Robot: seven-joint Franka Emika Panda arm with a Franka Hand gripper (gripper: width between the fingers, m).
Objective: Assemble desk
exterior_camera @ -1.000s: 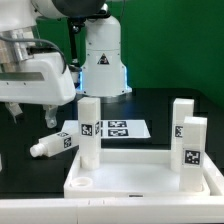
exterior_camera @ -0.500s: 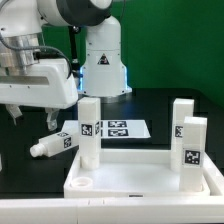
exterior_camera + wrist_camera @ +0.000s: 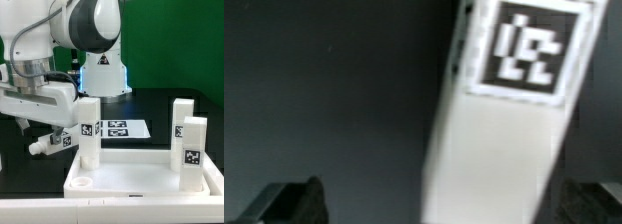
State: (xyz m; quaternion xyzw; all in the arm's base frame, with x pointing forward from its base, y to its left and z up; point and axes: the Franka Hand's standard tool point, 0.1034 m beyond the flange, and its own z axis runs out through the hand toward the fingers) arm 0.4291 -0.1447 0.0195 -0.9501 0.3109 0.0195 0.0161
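Wrist view shows the loose leg (image 3: pixel 500 130) lying directly under the pincer (image 3: pixel 438 205), its long white body running lengthwise up the picture between the two dark fingertips (image 3: pixel 292 203), tag end farthest from them. The jaws stand wide, one tip on each side of the leg's long faces, with nothing held and no contact visible. So the leg's long axis lies across the line between the fingers, which I judge is the alignment a straight descent and squeeze would need.

From the exterior view, the same leg (image 3: pixel 55 144) lies on its side on the black bench (image 3: pixel 150 105), at the exterior view's left, just beside the tabletop panel (image 3: pixel 145 172); the pincer (image 3: pixel 42 128) hangs just above it. The single arm is the only one present.

The rimmed tabletop panel acts as the container here: three legs stand upright in its corners, one at the far left (image 3: pixel 89 135), two at the right (image 3: pixel 194 150) (image 3: pixel 181 120). The round socket (image 3: pixel 83 183) at the nearest left corner looks unfilled. The marker board (image 3: pixel 125 128) lies flat behind the panel.
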